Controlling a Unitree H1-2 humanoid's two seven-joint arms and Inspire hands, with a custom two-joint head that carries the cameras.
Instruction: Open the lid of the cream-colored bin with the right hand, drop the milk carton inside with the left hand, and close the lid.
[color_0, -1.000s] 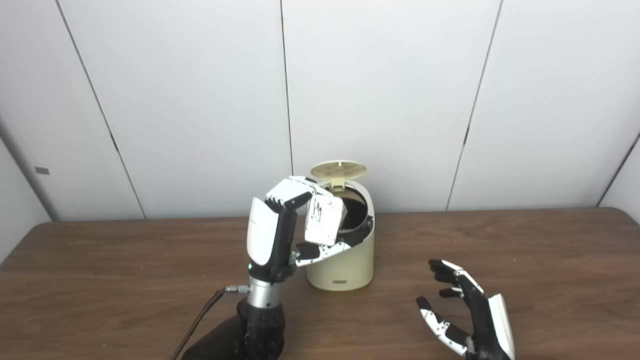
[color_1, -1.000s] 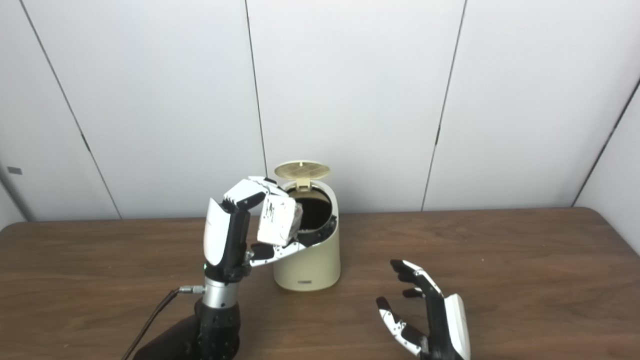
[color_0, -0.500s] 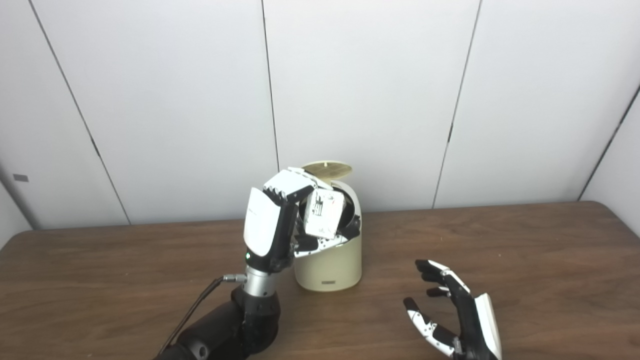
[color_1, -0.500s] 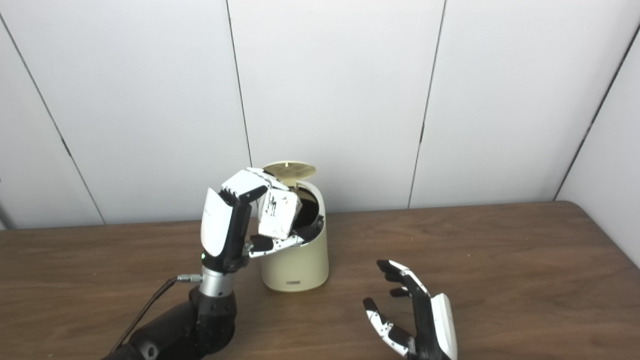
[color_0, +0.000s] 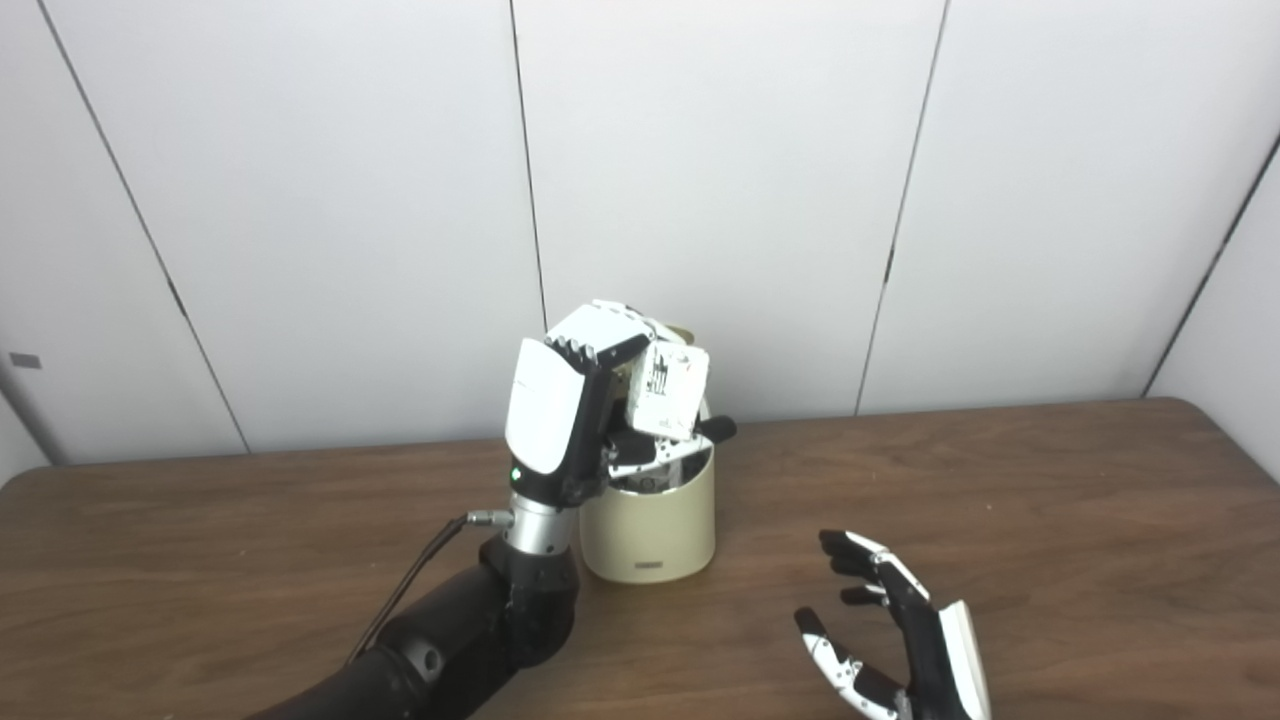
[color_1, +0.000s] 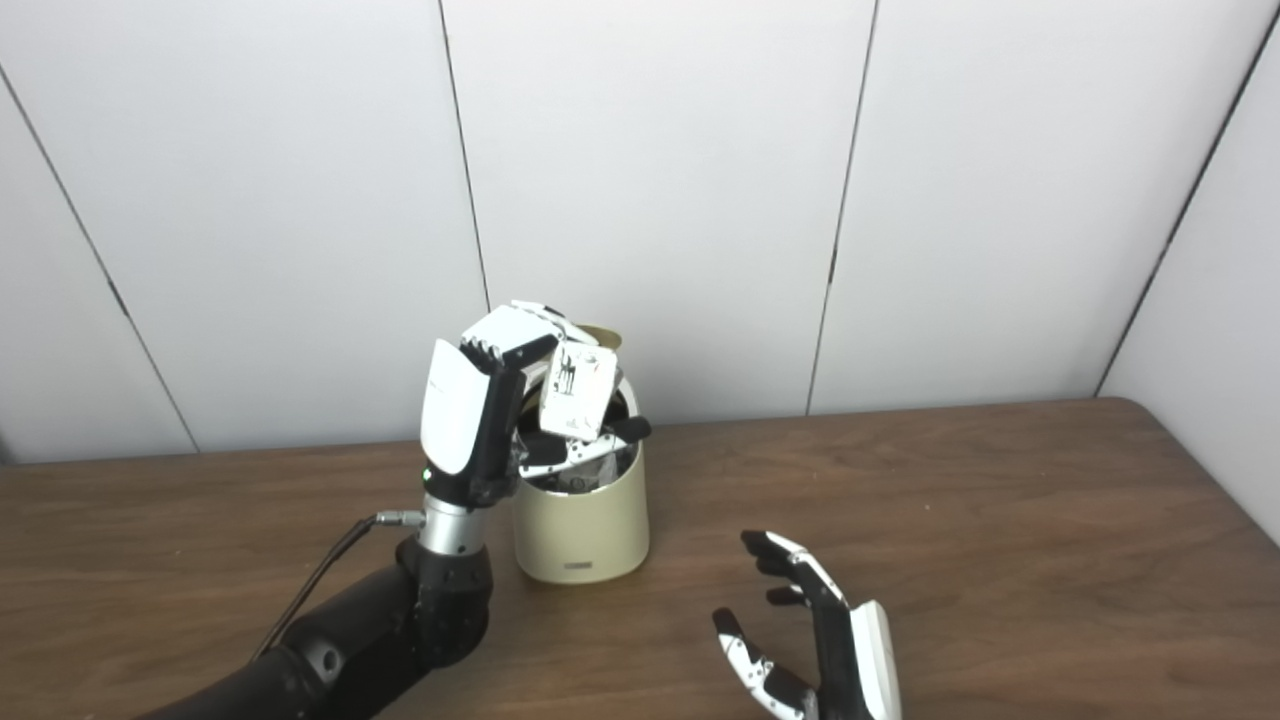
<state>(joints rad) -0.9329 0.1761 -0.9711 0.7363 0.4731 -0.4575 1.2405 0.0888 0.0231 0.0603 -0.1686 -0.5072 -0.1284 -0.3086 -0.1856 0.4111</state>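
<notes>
White wall panels back brown table (color_0: 1050, 520); left hand (color_0: 585, 400) grips milk carton (color_0: 670, 392), right hand (color_0: 900, 640) splayed.

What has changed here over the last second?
The left hand, still gripping the milk carton, has carried it over the cream bin's opening. The lid stayed up, and the right hand stayed open over the table. The camera shifted too.
</notes>
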